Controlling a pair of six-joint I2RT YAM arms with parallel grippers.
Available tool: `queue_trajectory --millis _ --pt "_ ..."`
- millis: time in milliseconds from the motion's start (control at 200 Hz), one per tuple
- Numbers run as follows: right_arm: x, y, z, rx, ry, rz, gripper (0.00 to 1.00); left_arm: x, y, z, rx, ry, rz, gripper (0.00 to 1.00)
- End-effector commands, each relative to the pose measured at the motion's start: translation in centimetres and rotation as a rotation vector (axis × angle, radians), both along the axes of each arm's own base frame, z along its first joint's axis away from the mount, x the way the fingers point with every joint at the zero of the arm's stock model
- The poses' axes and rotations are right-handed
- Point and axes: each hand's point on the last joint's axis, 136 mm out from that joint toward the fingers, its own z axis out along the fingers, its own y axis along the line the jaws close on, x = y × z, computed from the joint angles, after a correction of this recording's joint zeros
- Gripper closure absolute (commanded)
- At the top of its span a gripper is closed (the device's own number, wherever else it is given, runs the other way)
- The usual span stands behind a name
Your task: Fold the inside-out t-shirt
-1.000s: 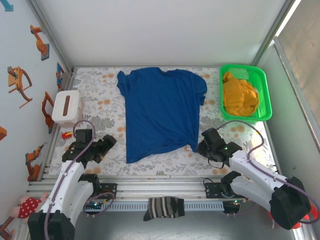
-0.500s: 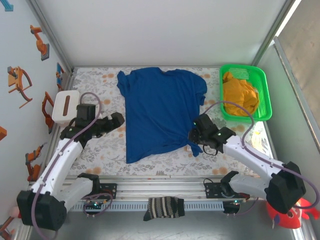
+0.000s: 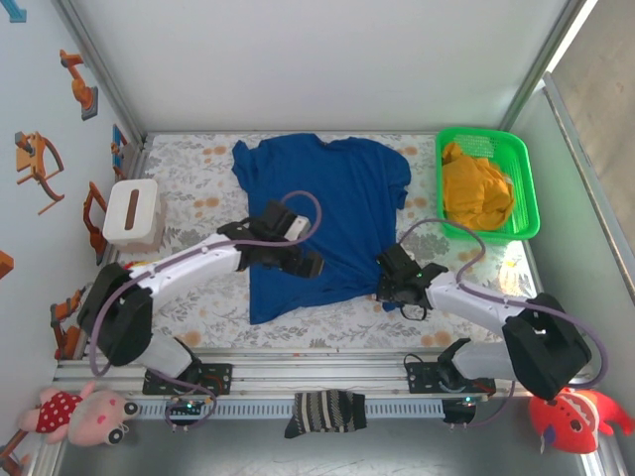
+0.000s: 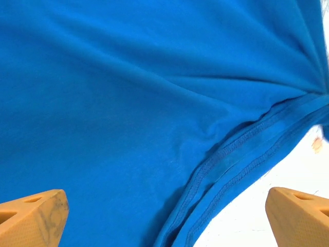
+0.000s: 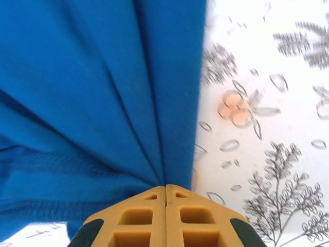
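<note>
From above, the t-shirt lies flat on the table. The left gripper is over its near left part, and the right gripper is at its near right corner, where the cloth bunches toward the tips. A basket holding a yellow garment sits well beyond the right gripper. At the left wrist, the fingers stand spread wide above the t-shirt, with its hem running between them. At the right wrist, the fingers are pressed together, pinching gathered folds of the t-shirt that fan out ahead. Bare table lies to their right.
</note>
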Motion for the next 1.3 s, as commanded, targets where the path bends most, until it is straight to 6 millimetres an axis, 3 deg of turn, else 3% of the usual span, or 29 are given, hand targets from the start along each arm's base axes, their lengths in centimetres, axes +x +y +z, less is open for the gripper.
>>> queue_trajectory --millis 0,205,611,916,1072,1292 --pt "-0.7 -0.6 -0.1 0.031 -0.019 -0.063 0.95 -0.3 -1.9 -1.2 0.09 -0.066 -0.142 0.03" --pt "-1.0 -1.3 0.5 0.025 -0.039 -0.075 0.93 -1.5 -4.5 -4.4 0.191 -0.074 -0.261 0.25" --pt "-1.1 -1.3 0.0 0.018 -0.029 -0.074 0.91 -2.8 -5.7 -6.5 0.22 -0.093 -0.307 0.27" --pt "-1.0 -1.4 0.0 0.011 -0.032 -0.077 0.9 -3.8 -5.4 -7.4 0.203 -0.07 -0.299 0.32" --pt "-1.0 -1.5 0.0 0.009 -0.032 -0.077 0.9 -4.1 -5.1 -7.9 0.204 -0.06 -0.288 0.4" --pt "-1.0 -1.4 0.0 0.005 -0.026 -0.076 0.9 -3.6 -5.6 -7.8 0.19 -0.071 -0.273 0.59"
